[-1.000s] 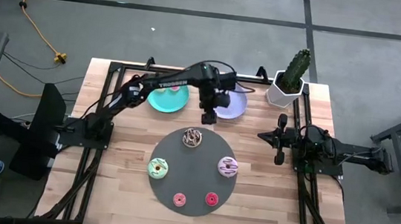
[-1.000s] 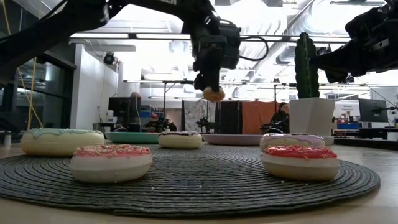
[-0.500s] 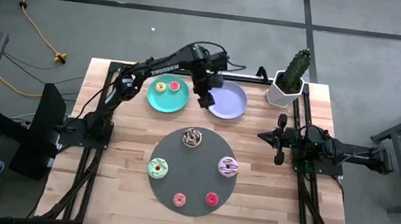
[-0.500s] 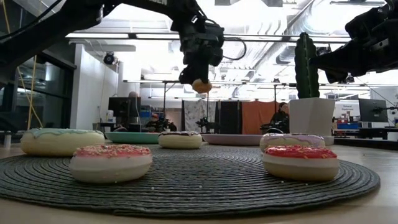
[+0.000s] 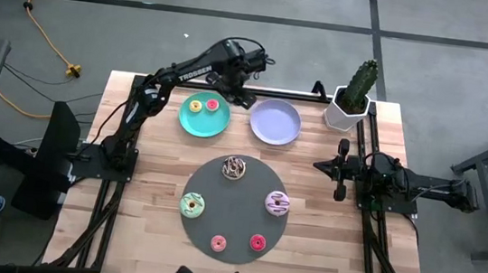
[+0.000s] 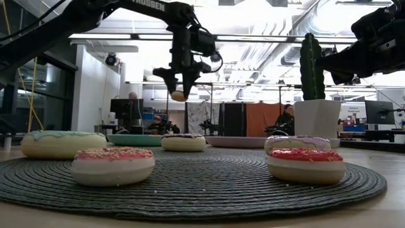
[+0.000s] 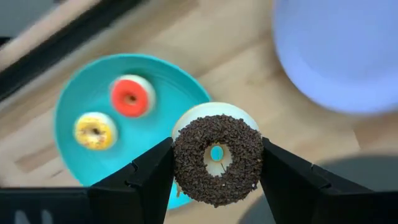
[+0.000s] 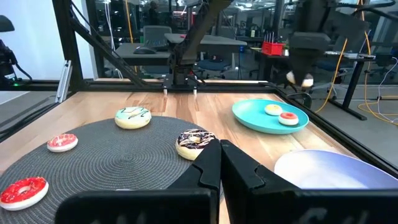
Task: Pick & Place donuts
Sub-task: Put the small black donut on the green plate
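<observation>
**Operator:** Right, I've got the left tool [image 7: 216,163] clamped on the chocolate-sprinkled donut [image 7: 217,159], fingers pinching it from both sides. It hangs in the air near the teal plate [image 5: 193,121], at the edge that faces the lilac plate [image 5: 275,122].

**Observer:** What's on the teal plate already?

**Operator:** A little yellow donut [image 7: 94,130] and a little red donut [image 7: 130,97], side by side. I judge the open patch beside them, on the part of the teal plate nearest me in the wrist view, is where this one should go.

**Observer:** So how do you place it cleanly?

**Operator:** I'd bring it fully over the teal plate first, since from the wrist view it sits only half over the rim. Then lower until the donut nearly touches before spreading the fingers, so it doesn't bounce or roll onto the two small ones.

**Observer:** And the right tool?

**Operator:** The right tool [image 8: 220,163] waits well away from the teal plate, at the far side of the table [image 5: 137,207], fingers closed together on nothing. Five donuts are left on the grey mat [image 5: 232,235].
</observation>
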